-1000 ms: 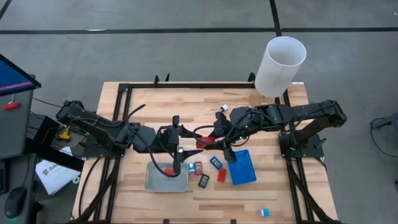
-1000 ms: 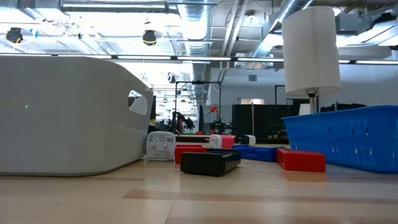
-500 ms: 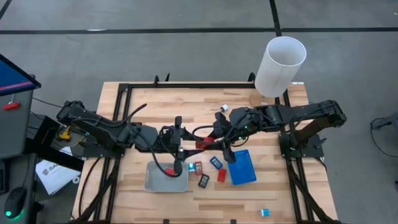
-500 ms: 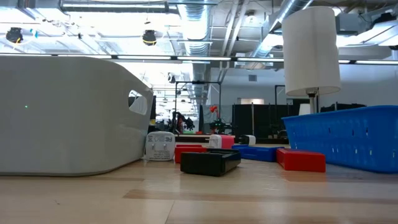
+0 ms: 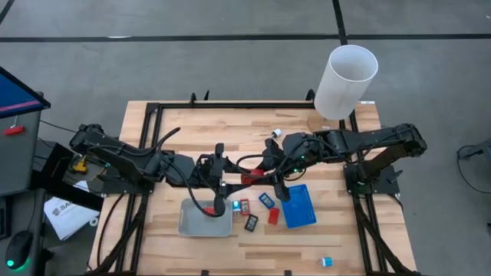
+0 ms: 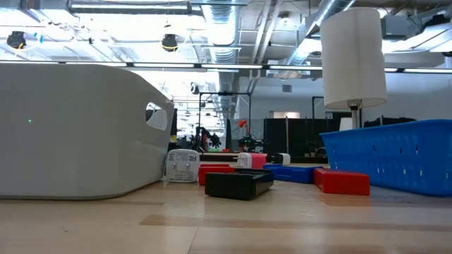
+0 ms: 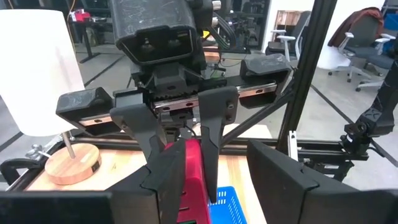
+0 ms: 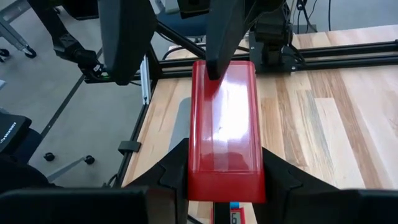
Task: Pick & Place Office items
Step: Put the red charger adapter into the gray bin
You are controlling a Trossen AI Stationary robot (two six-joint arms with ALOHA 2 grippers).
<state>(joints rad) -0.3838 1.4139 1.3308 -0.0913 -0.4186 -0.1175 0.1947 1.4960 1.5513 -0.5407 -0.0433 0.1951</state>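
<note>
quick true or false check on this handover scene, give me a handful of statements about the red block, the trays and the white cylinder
1. The right gripper is shut on the red block. True.
2. The left gripper's fingers reach the same red block, at its other end. True: both wrist views show it between the two grippers.
3. The red block lies flat on the table. False: it is held above the table between the two arms.
4. The white cylinder lies tipped over inside the blue tray. False: it stands upright at the table's far right corner.
5. The grey tray lies to the left of the blue tray in the high view. True.
</note>
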